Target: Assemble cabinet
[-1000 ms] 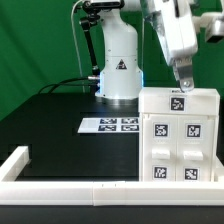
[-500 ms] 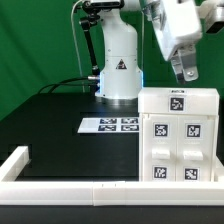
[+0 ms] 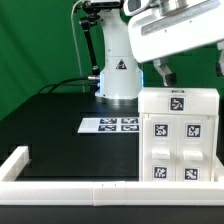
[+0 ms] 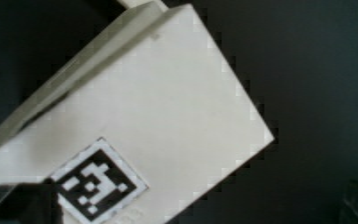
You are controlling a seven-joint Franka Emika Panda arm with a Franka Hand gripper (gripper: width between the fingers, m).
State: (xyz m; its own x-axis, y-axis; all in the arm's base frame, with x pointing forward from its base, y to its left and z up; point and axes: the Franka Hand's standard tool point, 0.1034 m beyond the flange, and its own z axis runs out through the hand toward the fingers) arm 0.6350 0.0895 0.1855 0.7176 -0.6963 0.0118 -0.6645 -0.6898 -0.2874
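Note:
The white cabinet point(image 3: 180, 135) stands at the exterior view's right, near the front. Its front carries several black-and-white tags, with one more tag near its top edge. My gripper point(image 3: 161, 71) hangs above and behind the cabinet's top, apart from it, with the tilted arm stretched across the top of the view. Its dark fingers hold nothing that I can see, and their gap is too blurred to judge. The wrist view looks down on a white cabinet panel point(image 4: 158, 110) with one tag point(image 4: 96, 180) on it, against the black table.
The marker board point(image 3: 111, 125) lies flat on the black table in the middle. A long low white border rail point(image 3: 60, 187) runs along the front and up the left side. The robot's white base point(image 3: 118, 70) stands behind, before a green backdrop.
The gripper has risen off the cabinet's top, and the arm has tilted across the top of the view. The cabinet has not moved.

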